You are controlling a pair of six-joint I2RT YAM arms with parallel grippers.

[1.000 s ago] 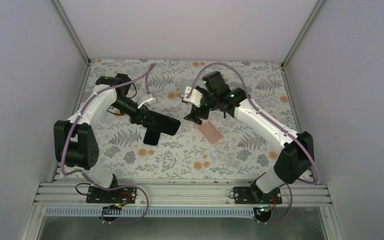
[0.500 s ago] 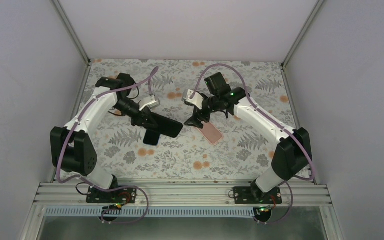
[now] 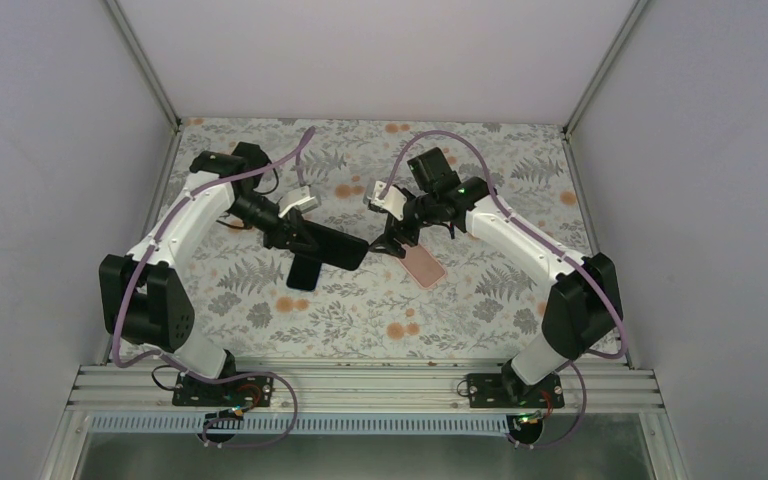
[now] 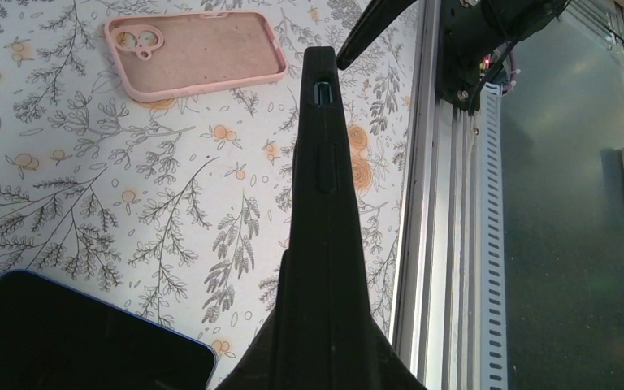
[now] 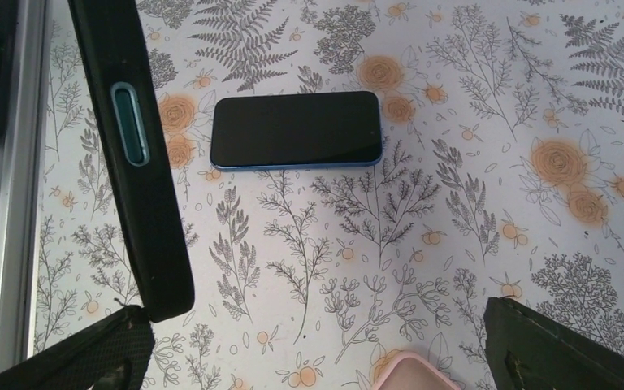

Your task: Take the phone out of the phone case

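Black phone case (image 3: 328, 246) is up off the table (image 3: 460, 310) in the top view. The left gripper (image 3: 298, 234) has it pinched at its left end, so that claw is clamped on it. The phone (image 3: 303, 272) lies flat just on the near side of the case, left of centre. The right gripper (image 3: 384, 240) hangs at the case's right end, jaws spread wide with nothing in them. A pink case (image 3: 424, 267) sits on the table right beside it.

Left wrist cam: the black phone case (image 4: 318, 187) runs edge-on up the middle. There's something bluish in its top cutout, and I honestly can't tell if a phone's inside. The phone (image 4: 57, 341) shows at lower left, dark screen with a blue rim. The pink case (image 4: 199, 53) is at top left, empty, inside facing up.

Right wrist cam: the black phone case (image 5: 142, 187) edge crosses the left side. The phone (image 5: 296, 130) lies screen-up beyond it, apart from it. The fingers (image 5: 569, 349) sit in the bottom corners, far apart. A corner of the pink case (image 5: 414, 375) peeks in between them.
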